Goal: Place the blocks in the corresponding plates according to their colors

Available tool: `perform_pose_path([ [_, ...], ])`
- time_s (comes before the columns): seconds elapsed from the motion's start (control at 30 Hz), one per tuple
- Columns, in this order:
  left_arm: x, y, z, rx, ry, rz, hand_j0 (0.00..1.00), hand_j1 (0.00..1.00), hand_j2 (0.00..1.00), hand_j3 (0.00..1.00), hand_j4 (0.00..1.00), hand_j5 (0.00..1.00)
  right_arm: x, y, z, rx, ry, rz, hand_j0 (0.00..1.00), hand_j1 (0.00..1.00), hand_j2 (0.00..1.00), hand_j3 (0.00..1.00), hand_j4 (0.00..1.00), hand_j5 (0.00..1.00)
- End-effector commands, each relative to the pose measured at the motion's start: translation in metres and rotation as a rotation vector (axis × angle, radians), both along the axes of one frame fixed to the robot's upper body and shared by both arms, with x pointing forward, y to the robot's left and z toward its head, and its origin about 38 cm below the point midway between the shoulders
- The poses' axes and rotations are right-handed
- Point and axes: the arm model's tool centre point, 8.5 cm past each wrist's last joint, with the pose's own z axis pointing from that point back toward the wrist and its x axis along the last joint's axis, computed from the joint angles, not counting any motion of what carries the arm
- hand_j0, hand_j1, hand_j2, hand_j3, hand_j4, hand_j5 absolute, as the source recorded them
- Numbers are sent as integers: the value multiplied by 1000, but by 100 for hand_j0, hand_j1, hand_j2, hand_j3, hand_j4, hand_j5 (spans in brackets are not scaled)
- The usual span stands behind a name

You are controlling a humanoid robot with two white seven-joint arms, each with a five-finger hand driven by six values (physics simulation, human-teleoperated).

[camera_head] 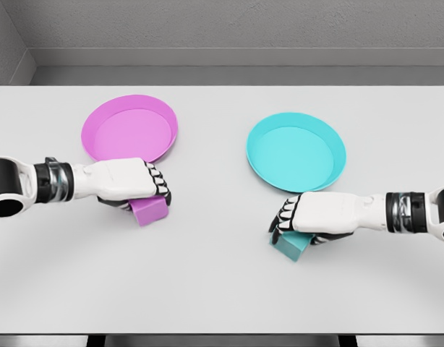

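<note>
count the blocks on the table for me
2: a purple block under the left hand, just below the purple plate; a cyan block under the right hand, below the cyan plate. None seems hidden.

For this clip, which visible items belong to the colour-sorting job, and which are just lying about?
Job items:
- pink block, under left robot hand
- teal block, under right robot hand
- pink plate
- teal plate

Lying about:
- nothing; only the white table

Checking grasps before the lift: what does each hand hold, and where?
Left hand grips the pink block from its top; right hand grips the teal block likewise.
</note>
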Motion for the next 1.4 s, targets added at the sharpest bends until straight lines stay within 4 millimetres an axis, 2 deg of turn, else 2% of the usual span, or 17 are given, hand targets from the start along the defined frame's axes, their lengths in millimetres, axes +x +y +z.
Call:
perform_pose_path([
  [0.0,-3,0,2,-8,9,-32,51,51,51,51,51,51,4,-2,7,13,-14,-13,65,65,65,65,65,65],
  [0.1,5,2,16,-18,-18,-17,51,51,51,51,51,51,11,-8,22,34,-54,-38,65,65,65,65,65,65],
  [0.27,47,37,32,-18,-38,131,51,51,51,51,51,51,25,-19,44,77,-90,-81,65,65,65,65,65,65],
  [0.43,67,50,45,-31,-60,197,51,51,51,51,51,51,39,-26,71,103,-152,-108,67,67,67,67,67,67],
  [0.57,80,61,53,-62,-68,252,51,51,51,51,51,51,70,-15,86,181,-186,-142,67,67,67,67,67,67],
  [0.67,104,58,45,-88,-52,308,51,51,51,51,51,51,103,-12,94,231,-193,-200,67,67,67,67,67,67],
  [0.77,120,63,49,-103,-61,358,51,51,51,51,51,51,141,-39,114,272,-206,-323,77,77,77,77,77,77],
  [0.83,126,65,49,-107,-59,377,51,51,51,51,51,51,142,-48,126,291,-233,-346,92,92,92,92,92,92],
  [0.9,128,62,47,-109,-54,379,54,54,54,54,54,54,142,-58,136,305,-258,-368,100,100,100,100,100,100],
  [0.93,129,65,45,-106,-51,391,62,62,62,62,62,62,142,-59,136,307,-258,-370,100,100,100,100,100,100],
  [0.97,129,63,44,-109,-49,392,82,82,82,82,82,82,141,-61,135,304,-257,-375,100,100,100,100,100,100],
  [1.03,131,60,43,-110,-48,400,98,98,98,98,98,98,138,-82,145,305,-284,-414,100,100,100,100,100,100],
  [1.07,131,59,43,-113,-48,399,100,100,100,100,100,100,135,-98,146,299,-289,-448,100,100,100,100,100,100],
  [1.13,131,60,43,-113,-48,402,100,100,100,100,100,100,132,-109,132,275,-265,-474,100,100,100,100,100,100],
  [1.2,131,61,43,-113,-48,404,100,100,100,100,100,100,128,-108,113,247,-230,-474,100,100,100,100,100,100],
  [1.3,129,63,47,-121,-52,397,100,100,100,100,100,100,125,-108,104,231,-217,-477,100,100,100,100,100,100],
  [1.37,115,88,64,-200,-25,378,100,100,100,100,100,100,125,-109,103,216,-222,-478,100,100,100,100,100,100],
])
